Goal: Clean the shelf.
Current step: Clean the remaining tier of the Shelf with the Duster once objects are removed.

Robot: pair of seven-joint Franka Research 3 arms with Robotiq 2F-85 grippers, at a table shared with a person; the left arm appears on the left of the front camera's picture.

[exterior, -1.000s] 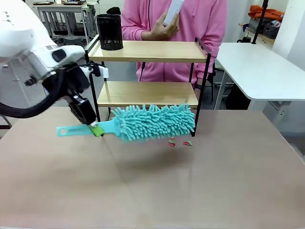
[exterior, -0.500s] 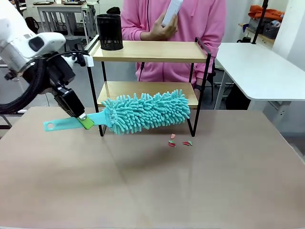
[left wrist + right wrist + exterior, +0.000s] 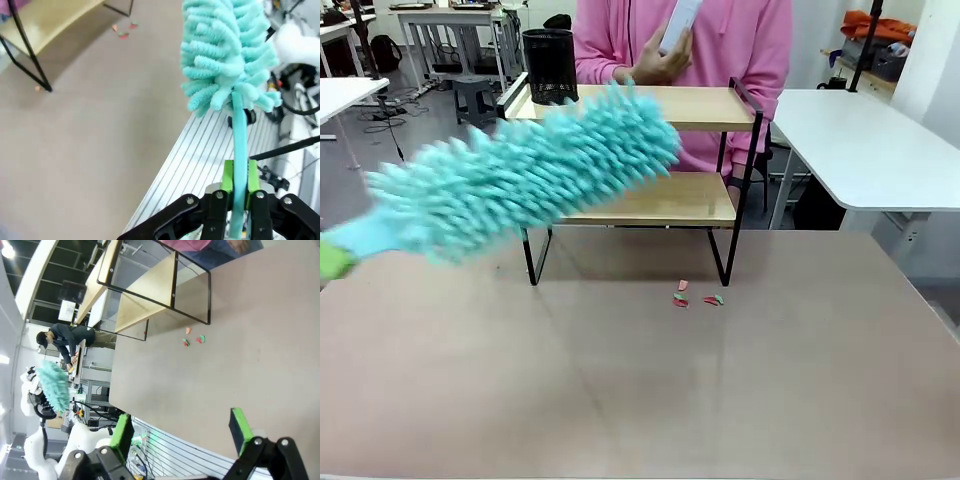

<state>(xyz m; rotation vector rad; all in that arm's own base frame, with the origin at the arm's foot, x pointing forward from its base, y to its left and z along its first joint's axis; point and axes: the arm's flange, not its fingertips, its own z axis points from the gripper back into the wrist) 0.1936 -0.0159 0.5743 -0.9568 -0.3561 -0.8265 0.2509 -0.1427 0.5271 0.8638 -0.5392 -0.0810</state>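
The shelf [image 3: 650, 107] stands at the table's far side, two light wooden boards in a black frame. A turquoise fluffy duster [image 3: 520, 185] slants in front of its left half, blurred, with the head's tip near the top board. My left gripper [image 3: 239, 179] is shut on the duster's thin handle, and the duster head [image 3: 225, 50] rises above it, off the table. My right gripper [image 3: 180, 432] hangs open over the table's near edge, with nothing between its fingers. The shelf [image 3: 145, 287] lies farther off, and so does the duster [image 3: 54, 385].
A black mesh cup [image 3: 549, 66] stands on the top board's left end. Small red and green scraps [image 3: 696, 298] lie on the table before the shelf's right legs. A person in pink [image 3: 740, 40] behind the shelf holds a white object. A white table [image 3: 870, 140] is at the right.
My left arm has swung left and up out of the front view. The duster has risen from in front of the lower board and now slants up towards the top board.
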